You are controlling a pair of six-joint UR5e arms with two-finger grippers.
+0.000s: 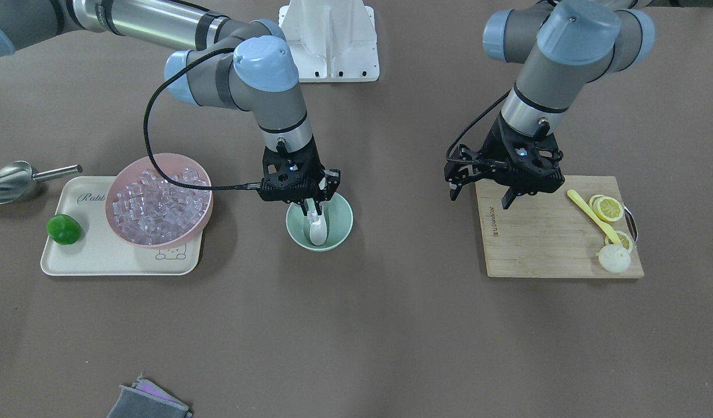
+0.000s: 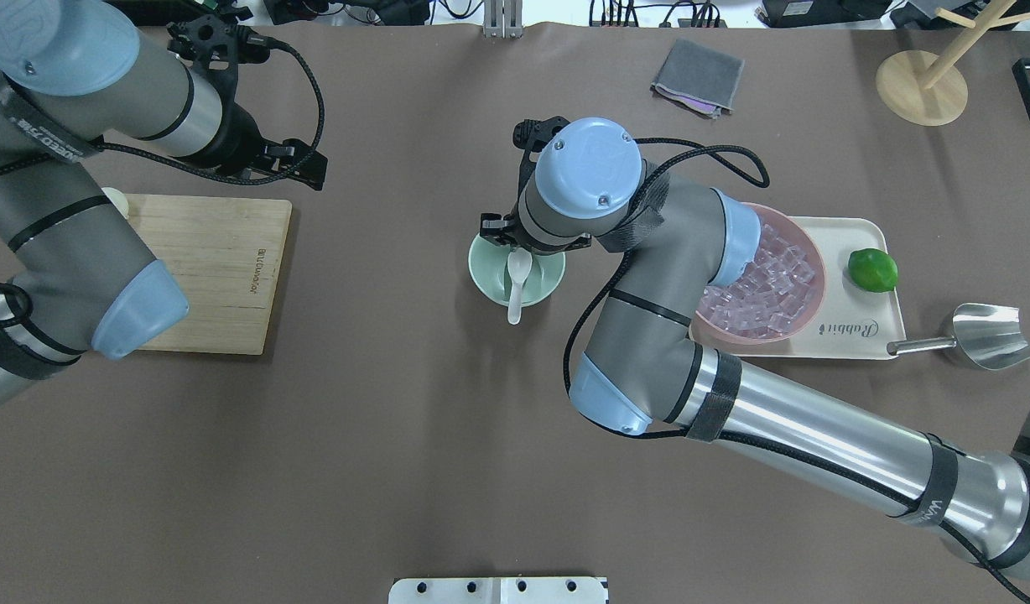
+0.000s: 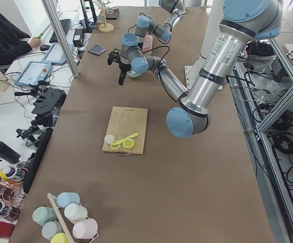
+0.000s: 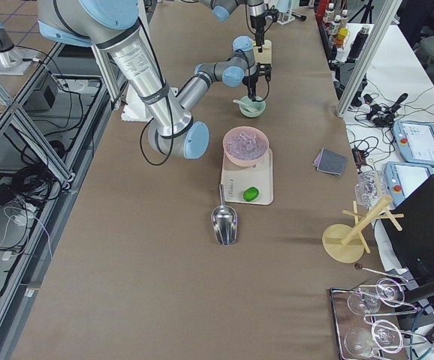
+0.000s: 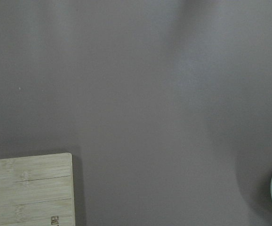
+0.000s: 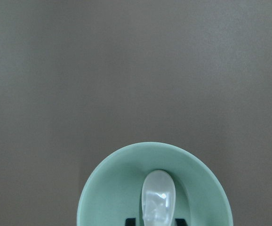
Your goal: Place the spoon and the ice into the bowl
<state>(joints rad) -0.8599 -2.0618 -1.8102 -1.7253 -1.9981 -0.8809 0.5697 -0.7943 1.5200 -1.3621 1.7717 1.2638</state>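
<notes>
Spoon lies in bowl, straddled by right jaws, grip unclear; left jaws apart

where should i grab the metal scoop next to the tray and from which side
Take the metal scoop by its thin round handle, coming straight down from above and pinching across it. The handle lies flat, sticking out toward the tray; the scoop's body looks too wide to pinch.
</notes>
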